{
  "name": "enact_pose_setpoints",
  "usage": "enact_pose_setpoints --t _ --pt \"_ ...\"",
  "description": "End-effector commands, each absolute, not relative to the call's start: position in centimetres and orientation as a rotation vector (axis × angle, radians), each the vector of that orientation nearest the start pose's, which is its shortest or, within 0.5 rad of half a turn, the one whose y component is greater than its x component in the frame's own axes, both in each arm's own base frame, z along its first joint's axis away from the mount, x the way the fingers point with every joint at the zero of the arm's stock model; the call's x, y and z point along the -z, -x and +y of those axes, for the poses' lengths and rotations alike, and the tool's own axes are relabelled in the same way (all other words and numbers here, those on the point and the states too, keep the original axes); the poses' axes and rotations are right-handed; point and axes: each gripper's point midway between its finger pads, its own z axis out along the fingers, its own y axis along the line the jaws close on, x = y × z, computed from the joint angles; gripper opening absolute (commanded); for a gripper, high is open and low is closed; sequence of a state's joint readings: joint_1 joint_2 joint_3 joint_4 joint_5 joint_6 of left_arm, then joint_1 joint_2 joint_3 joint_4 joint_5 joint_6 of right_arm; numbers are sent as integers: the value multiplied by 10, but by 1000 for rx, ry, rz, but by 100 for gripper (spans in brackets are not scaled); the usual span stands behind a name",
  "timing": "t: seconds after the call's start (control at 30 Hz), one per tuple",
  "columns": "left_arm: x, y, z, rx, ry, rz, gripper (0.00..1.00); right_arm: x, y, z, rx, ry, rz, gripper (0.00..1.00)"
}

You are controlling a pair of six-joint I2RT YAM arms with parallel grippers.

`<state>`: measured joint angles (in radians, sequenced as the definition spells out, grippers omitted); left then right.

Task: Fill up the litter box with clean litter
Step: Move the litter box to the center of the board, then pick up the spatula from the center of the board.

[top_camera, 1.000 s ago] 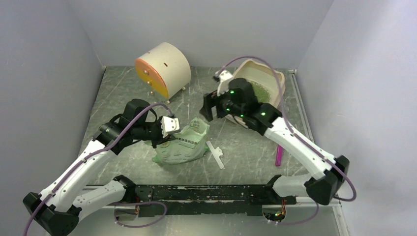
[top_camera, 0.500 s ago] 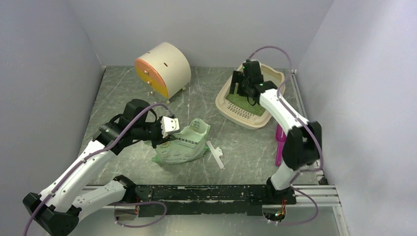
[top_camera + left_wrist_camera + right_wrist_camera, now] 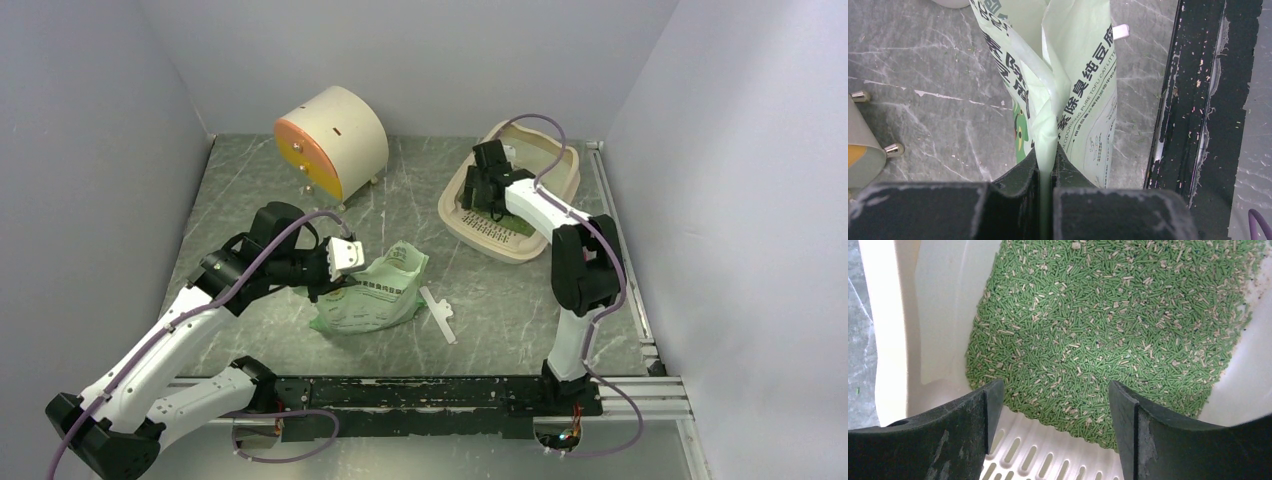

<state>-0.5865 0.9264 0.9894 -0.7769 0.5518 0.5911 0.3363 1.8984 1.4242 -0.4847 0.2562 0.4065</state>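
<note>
Hanging over the litter box (image 3: 449,205) with the right claw (image 3: 487,185), spread wide and gripping nothing. Pointing down into the tray from just above its grille ledge (image 3: 483,226), at the box's near end. Seen from the right wrist: the clean litter (image 3: 1108,330) lying inside the litter box (image 3: 943,305) as a grainy green bed flecked with pale pellets, banked against the beige wall and reaching down to the slotted ledge (image 3: 1048,455). Framing that edge of the bed between the two dark fingers of the right claw (image 3: 1053,390), apart from the granules as far as can be told.

Well left of the litter box and nearer the arms: pinching a folded edge of the green bag (image 3: 1083,90) with the left claw (image 3: 1045,170), pressed together on the thin plastic. Resting the green bag (image 3: 375,295) on the desk (image 3: 260,190), its printed side up, beside the left claw (image 3: 345,255).

Between bag and litter box, nearer than the box: a white strip (image 3: 437,313) flat on the desk. Far left of the litter box: a cream cabinet (image 3: 340,135) with an orange face.
</note>
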Motion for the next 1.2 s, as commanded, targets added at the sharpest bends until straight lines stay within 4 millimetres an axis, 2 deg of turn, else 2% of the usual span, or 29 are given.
enact_pose_setpoints --t 0.0,0.27,0.47,0.57,0.63,0.73,0.77,0.87,0.97,1.03,1.1,1.17 --pt "-250 -179 -213 613 -1451 1512 5 -63 -422 150 1 -104 2513 80" --pt "-248 -178 -211 599 -1469 1514 5 -38 -356 173 -40 154 2570 72" --pt "-245 -175 -206 584 -1485 1519 5 -23 -291 166 -113 284 2625 66" --pt "-242 -173 -204 575 -1495 1520 5 -19 -263 158 -138 287 2676 65" --pt "-241 -173 -203 564 -1504 1519 5 -16 -250 148 -108 228 2701 65" --pt "-240 -172 -202 561 -1520 1519 5 -23 -254 142 -82 163 2662 67" --pt "-240 -172 -202 564 -1524 1519 5 -30 -260 142 -70 152 2642 72" --pt "-240 -171 -202 567 -1531 1517 5 -64 -283 153 -104 152 2562 80" --pt "-240 -171 -203 572 -1531 1519 5 -102 -303 168 -178 170 2474 83" --pt "-239 -171 -204 578 -1529 1519 5 -123 -314 168 -171 136 2437 85" --pt "-239 -171 -205 587 -1523 1518 5 -146 -327 151 -90 39 2374 88" --pt "-240 -170 -206 597 -1523 1513 5 -161 -339 113 23 -131 2307 91"
